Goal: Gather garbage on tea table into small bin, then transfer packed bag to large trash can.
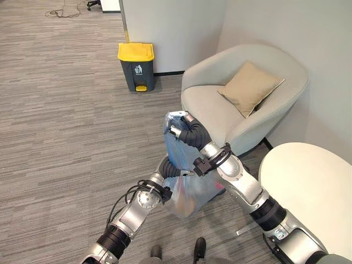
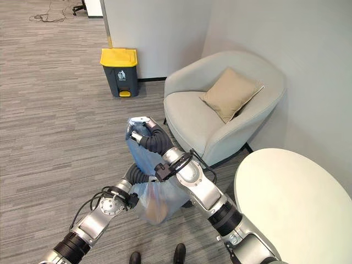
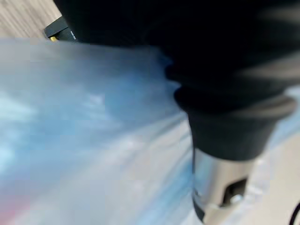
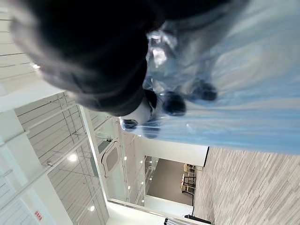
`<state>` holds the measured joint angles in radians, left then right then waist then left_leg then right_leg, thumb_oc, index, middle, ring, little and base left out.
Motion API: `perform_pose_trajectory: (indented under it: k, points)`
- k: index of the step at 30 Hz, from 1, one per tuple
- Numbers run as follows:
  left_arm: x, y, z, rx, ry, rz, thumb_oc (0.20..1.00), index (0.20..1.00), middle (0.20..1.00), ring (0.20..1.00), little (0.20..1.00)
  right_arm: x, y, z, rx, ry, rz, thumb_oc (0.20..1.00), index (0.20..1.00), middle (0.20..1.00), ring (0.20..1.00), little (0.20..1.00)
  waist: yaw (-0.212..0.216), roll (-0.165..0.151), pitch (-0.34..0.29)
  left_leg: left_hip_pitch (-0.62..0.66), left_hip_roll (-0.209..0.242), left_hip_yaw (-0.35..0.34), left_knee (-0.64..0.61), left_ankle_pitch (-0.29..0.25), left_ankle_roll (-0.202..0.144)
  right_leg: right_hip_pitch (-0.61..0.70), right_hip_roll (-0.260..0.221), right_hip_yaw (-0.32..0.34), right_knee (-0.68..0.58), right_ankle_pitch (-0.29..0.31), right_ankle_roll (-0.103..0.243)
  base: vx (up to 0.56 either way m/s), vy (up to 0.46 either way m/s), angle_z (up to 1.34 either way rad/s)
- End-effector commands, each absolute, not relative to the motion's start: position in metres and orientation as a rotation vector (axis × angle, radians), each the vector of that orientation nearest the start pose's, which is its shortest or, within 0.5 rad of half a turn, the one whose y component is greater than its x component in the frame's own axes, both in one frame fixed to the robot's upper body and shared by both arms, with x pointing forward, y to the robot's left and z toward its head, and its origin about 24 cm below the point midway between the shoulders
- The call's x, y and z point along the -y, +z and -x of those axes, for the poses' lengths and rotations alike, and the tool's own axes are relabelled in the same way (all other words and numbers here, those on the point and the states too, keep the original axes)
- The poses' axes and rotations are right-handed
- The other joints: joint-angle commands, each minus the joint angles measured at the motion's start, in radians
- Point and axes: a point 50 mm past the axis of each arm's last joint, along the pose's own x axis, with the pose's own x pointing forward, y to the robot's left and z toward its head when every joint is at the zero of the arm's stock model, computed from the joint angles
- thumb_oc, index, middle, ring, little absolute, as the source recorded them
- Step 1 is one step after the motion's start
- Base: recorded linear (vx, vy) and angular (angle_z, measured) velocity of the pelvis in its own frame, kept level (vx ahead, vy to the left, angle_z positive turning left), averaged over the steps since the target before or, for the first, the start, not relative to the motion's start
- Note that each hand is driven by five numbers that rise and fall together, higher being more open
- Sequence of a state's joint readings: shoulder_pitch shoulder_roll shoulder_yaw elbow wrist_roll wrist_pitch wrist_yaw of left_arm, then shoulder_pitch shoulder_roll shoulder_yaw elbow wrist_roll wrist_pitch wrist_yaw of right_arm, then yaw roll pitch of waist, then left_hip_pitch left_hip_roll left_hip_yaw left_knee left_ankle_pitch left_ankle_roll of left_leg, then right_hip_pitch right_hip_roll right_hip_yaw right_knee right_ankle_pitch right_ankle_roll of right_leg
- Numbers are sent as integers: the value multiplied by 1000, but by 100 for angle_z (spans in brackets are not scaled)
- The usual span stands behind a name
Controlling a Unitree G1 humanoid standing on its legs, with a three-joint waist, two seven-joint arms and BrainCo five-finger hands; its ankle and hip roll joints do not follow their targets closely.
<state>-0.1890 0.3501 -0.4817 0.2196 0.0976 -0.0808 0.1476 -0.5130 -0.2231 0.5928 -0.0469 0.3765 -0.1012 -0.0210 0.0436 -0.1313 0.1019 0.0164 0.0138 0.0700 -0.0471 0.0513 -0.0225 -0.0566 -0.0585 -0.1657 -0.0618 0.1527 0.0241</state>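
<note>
Start at the far left: your target, the large trash can with the yellow lid, stands against the wall, its lid down. Nearer you, the left hand is tucked behind the blue bag at mid-height, and its fingers are spread wide open. The bag hangs off the floor between the two arms, long axis vertical, bulging at the bottom. The right hand is clenched on the gathered top of the bag, dark fingertips pinching the film in the right wrist view, so this hand looks to bear the load. To the right sit the armchair with its tan cushion, then the round table near right. What matters: the can lies far and left of the bag, well apart, so you likely must walk before lifting over the lid
</note>
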Motion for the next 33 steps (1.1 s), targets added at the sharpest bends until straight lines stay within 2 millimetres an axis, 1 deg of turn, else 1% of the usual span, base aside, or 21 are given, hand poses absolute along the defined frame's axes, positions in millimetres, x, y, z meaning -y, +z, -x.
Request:
perform_pose_trajectory:
  k: [1, 2, 4, 5, 6, 7, 8, 9, 12, 13, 14, 17, 18, 21, 22, 25, 26, 27, 28, 29, 33]
  points:
    - [-101, 24, -272, 51, -401, -511, 1000, 1000, 1000, 1000, 1000, 6, 209, -265, 643, 783, -223, 200, 200, 200, 200, 200, 12, 1, -13, -23, -16, 18, -1, -83, 7, 51, -10, 29, 82, -210, 75, 0, 0, 0]
    - [-97, 21, -272, 36, -413, -509, 1000, 1000, 1000, 1000, 1000, 3, 209, -264, 639, 798, -232, 200, 200, 200, 200, 200, 8, 1, -15, -22, -16, 21, -2, -83, 8, 51, -9, 30, 83, -209, 75, 0, 0, 0]
    - [-93, 21, -275, 38, -423, -521, 1000, 1000, 1000, 1000, 1000, -1, 208, -262, 630, 816, -246, 200, 200, 200, 200, 200, 4, 1, -17, -19, -16, 23, -4, -83, 8, 52, -8, 35, 83, -209, 75, 1, 11, -3]
    - [-87, 24, -280, 51, -432, -532, 1000, 1000, 1000, 1000, 1000, -6, 209, -259, 623, 844, -260, 200, 200, 200, 200, 200, -4, 2, -20, -14, -15, 27, -6, -84, 9, 53, -7, 41, 83, -208, 75, 1, 20, -8]
    - [-87, 24, -280, 52, -432, -532, 1000, 1000, 1000, 1000, 1000, -6, 209, -259, 624, 844, -260, 200, 200, 200, 200, 200, -4, 2, -20, -14, -15, 28, -6, -84, 9, 53, -7, 41, 83, -208, 75, 1, 20, -9]
    - [-83, 28, -285, 65, -430, -536, 1000, 1000, 1000, 1000, 1000, -10, 209, -258, 618, 863, -267, 200, 200, 200, 200, 200, -11, 2, -22, -11, -14, 30, -8, -83, 9, 54, -7, 44, 83, -207, 75, 0, 13, -6]
    - [-81, 30, -287, 73, -429, -533, 498, 498, 498, 498, 498, -11, 208, -257, 614, 870, -267, 200, 200, 200, 200, 200, -15, 3, -23, -9, -14, 31, -9, -83, 9, 54, -7, 45, 84, -208, 75, 6, 21, -4]
    - [-80, 33, -289, 84, -424, -528, 200, 200, 200, 200, 200, -12, 207, -256, 610, 878, -263, 200, 200, 200, 200, 200, -19, 4, -25, -7, -14, 33, -10, -84, 9, 55, -6, 47, 84, -208, 75, 10, 19, -5]
    - [-82, 43, -294, 118, -397, -509, 200, 200, 200, 200, 200, -12, 204, -257, 597, 884, -252, 200, 200, 200, 200, 200, -26, 7, -29, -1, -14, 36, -12, -85, 9, 58, -6, 50, 83, -209, 75, 8, 12, -7]
    - [-82, 43, -294, 117, -396, -509, 200, 200, 200, 200, 200, -12, 204, -257, 597, 884, -252, 200, 200, 200, 200, 200, -26, 7, -29, -1, -14, 36, -13, -85, 9, 58, -6, 50, 83, -209, 75, 13, 12, -8]
    - [-85, 48, -295, 133, -375, -491, 200, 200, 200, 200, 200, -10, 200, -258, 585, 882, -241, 200, 200, 200, 200, 200, -28, 10, -31, 3, -15, 37, -14, -85, 9, 61, -6, 50, 81, -208, 75, 11, 8, -6]
    - [-89, 52, -295, 144, -353, -461, 200, 200, 200, 200, 200, -8, 197, -258, 578, 880, -228, 200, 200, 200, 200, 200, -29, 12, -33, 7, -15, 37, -16, -85, 9, 62, -7, 51, 81, -208, 75, 0, 0, 0]
    - [-92, 56, -295, 159, -338, -438, 200, 200, 200, 200, 200, -6, 193, -259, 568, 875, -210, 200, 200, 200, 200, 200, -29, 13, -35, 9, -15, 38, -17, -85, 10, 65, -7, 51, 80, -208, 76, 0, 0, 0]
    - [-96, 59, -293, 165, -321, -393, 200, 200, 200, 200, 200, -3, 186, -260, 557, 859, -160, 200, 200, 200, 200, 200, -28, 15, -37, 11, -16, 37, -18, -85, 10, 68, -7, 51, 78, -208, 76, 3, 0, -1]
    - [-98, 60, -292, 166, -315, -367, 200, 200, 200, 200, 200, 0, 185, -261, 574, 843, -91, 200, 200, 200, 200, 200, -27, 15, -39, 13, -16, 35, -18, -85, 10, 70, -8, 49, 78, -209, 75, 0, 0, 0]
    - [-101, 63, -290, 172, -298, -316, 200, 200, 200, 200, 200, 3, 183, -262, 607, 816, 18, 200, 200, 200, 200, 200, -27, 17, -41, 17, -17, 34, -20, -85, 10, 74, -9, 46, 75, -209, 75, 0, 0, 0]
    - [-103, 64, -290, 175, -293, -303, 200, 200, 200, 200, 200, 6, 184, -263, 630, 793, 73, 291, 291, 291, 291, 291, -27, 18, -41, 17, -17, 34, -20, -85, 10, 75, -10, 46, 75, -209, 76, 0, 0, 0]
    - [-104, 64, -289, 175, -288, -290, 200, 200, 200, 200, 200, 9, 185, -264, 658, 773, 137, 529, 529, 529, 529, 529, -27, 18, -41, 18, -17, 33, -21, -84, 10, 75, -10, 46, 74, -209, 76, 0, 0, 0]
    - [-106, 65, -288, 177, -279, -278, 200, 200, 200, 200, 200, 14, 185, -265, 681, 745, 201, 922, 922, 922, 922, 922, -27, 19, -41, 18, -17, 33, -21, -84, 10, 76, -10, 45, 74, -209, 77, 0, 0, 0]
    - [-109, 66, -288, 179, -267, -268, 200, 200, 200, 200, 200, 17, 185, -266, 691, 725, 245, 1000, 1000, 1000, 1000, 1000, -27, 20, -41, 19, -17, 32, -22, -84, 10, 76, -11, 45, 74, -209, 77, 0, 0, 0]
    - [-123, 66, -283, 178, -212, -236, 200, 200, 200, 200, 200, 34, 178, -267, 709, 643, 387, 1000, 1000, 1000, 1000, 1000, -30, 26, -42, 21, -18, 33, -23, -81, 11, 77, -12, 46, 76, -210, 78, 0, 0, 0]
